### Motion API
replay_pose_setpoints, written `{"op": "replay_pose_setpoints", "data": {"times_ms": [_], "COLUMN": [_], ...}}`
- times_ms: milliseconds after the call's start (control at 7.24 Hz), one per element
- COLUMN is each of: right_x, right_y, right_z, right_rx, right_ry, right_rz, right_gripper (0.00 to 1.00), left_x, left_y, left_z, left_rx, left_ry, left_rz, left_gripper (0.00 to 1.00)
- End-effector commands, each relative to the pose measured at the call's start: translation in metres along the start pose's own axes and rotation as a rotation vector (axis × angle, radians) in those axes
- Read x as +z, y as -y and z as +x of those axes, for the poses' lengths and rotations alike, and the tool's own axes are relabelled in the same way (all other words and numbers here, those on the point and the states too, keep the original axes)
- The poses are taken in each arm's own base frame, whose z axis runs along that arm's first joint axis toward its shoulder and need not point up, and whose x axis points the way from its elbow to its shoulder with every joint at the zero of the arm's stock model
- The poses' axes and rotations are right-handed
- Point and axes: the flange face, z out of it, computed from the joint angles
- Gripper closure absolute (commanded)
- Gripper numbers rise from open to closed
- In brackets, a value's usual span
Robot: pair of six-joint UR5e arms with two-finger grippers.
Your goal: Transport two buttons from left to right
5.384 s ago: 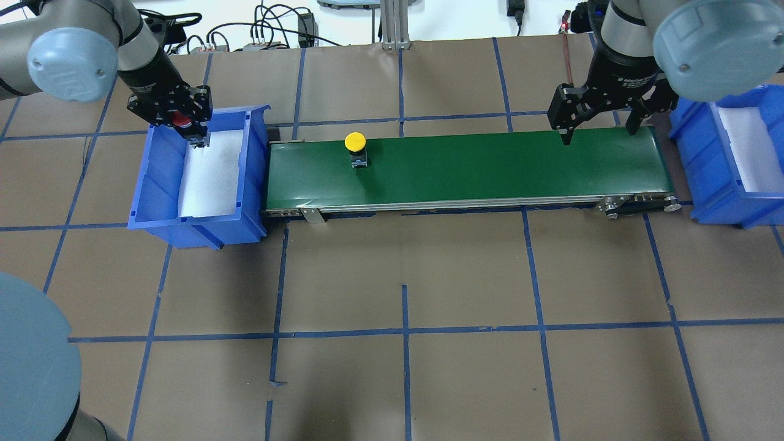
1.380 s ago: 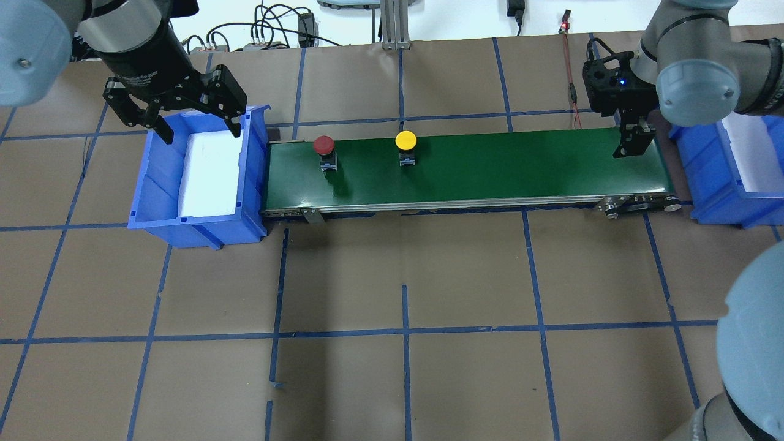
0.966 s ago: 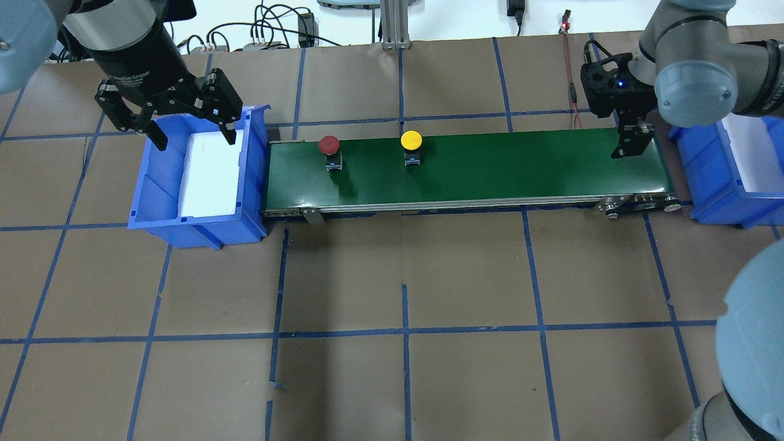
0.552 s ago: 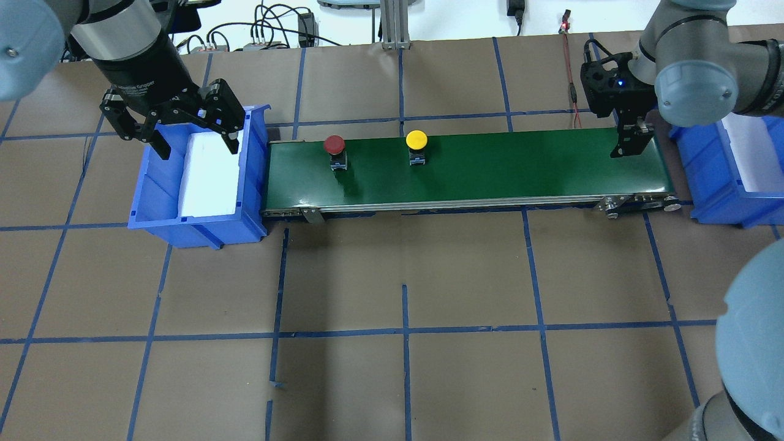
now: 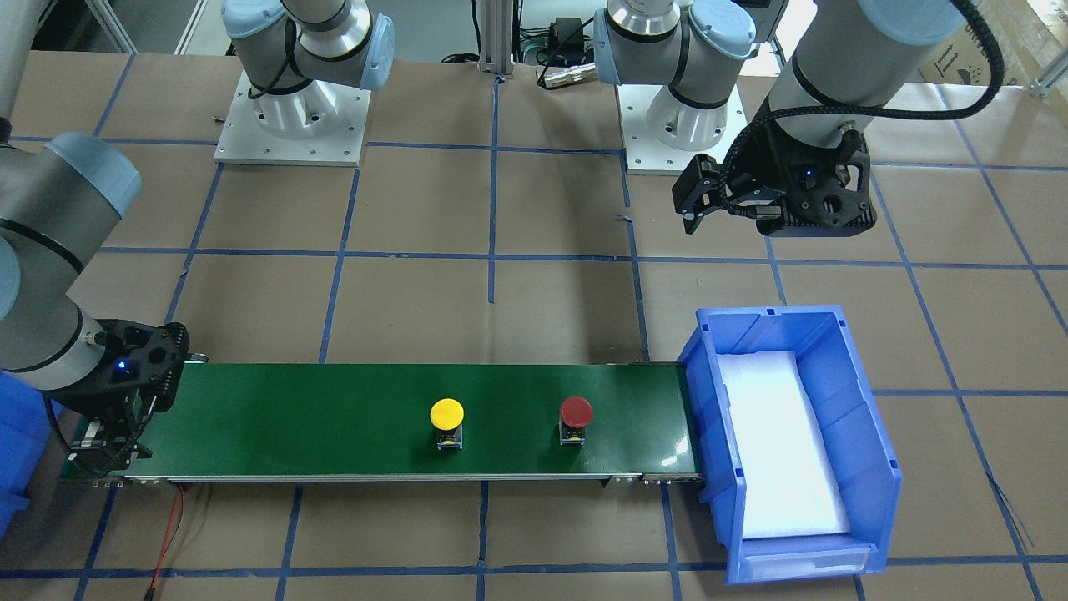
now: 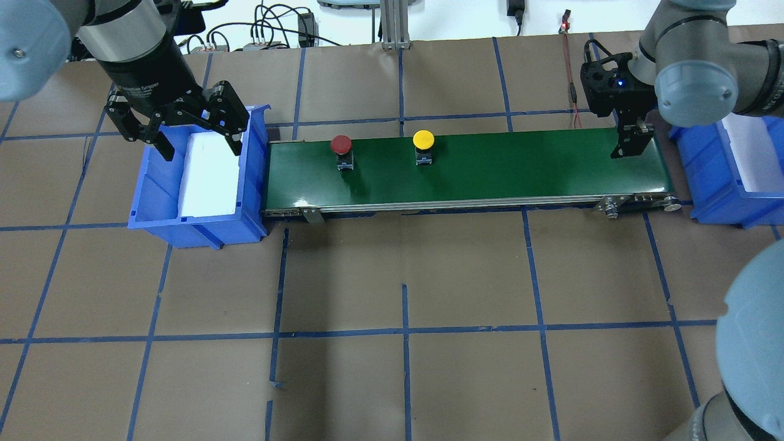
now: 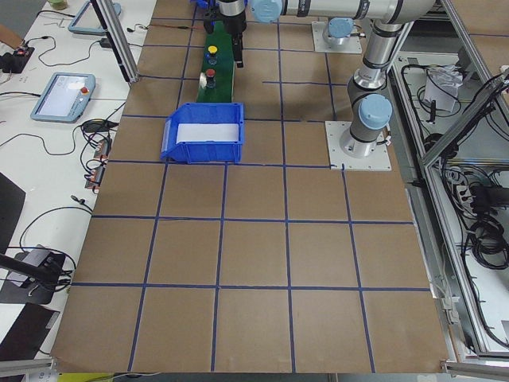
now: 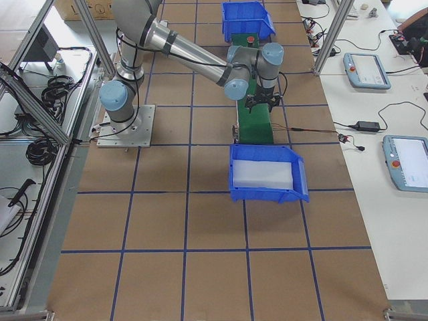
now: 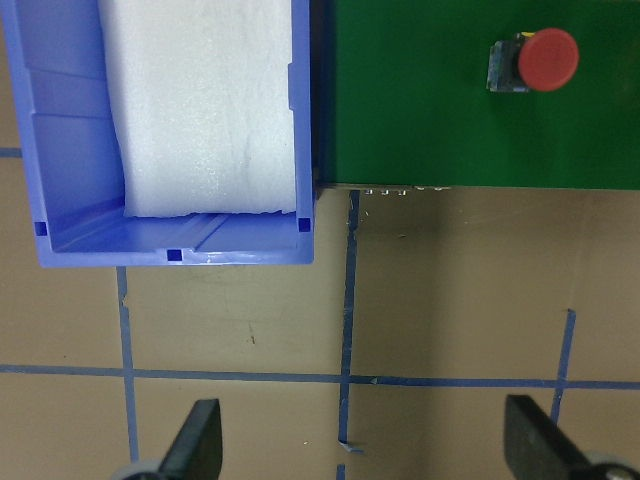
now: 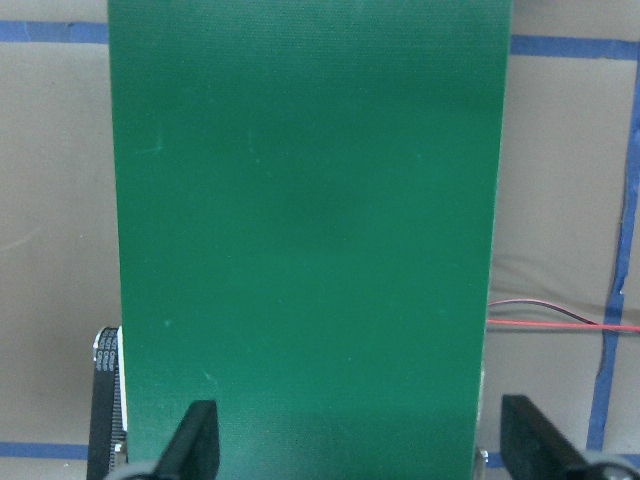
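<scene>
Sitting on the belt (image 6: 520,165), yellow button (image 6: 423,139) and red button (image 6: 341,145) await pickup; your right gripper (image 10: 355,450), spread wide at its right end, likely takes yellow next.

Silver-grey tubular arms (image 5: 843,50) have pale-blue round joint caps (image 6: 693,86) and square bolted metal base plates (image 5: 238,146). White lettering marks the black left gripper (image 6: 202,151); at two o'clock overhead, a blue light (image 6: 620,82).
</scene>
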Motion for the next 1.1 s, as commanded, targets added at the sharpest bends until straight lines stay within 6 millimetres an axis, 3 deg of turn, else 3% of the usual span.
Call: {"op": "replay_pose_setpoints", "data": {"times_ms": [0, 966], "right_x": [-0.002, 0.001], "right_y": [0.0, 0.013], "right_z": [-0.001, 0.001], "right_rx": [0.021, -0.002], "right_ry": [-0.003, -0.008], "right_rz": [-0.004, 0.041], "right_gripper": [0.0, 0.0], "left_x": [0.001, 0.0], "left_y": [0.0, 0.0], "left_z": [0.001, 0.001], "left_rx": [0.0, -0.006], "left_ry": [0.002, -0.001], "left_rz": [-0.004, 0.001], "left_gripper": [0.0, 0.0]}}
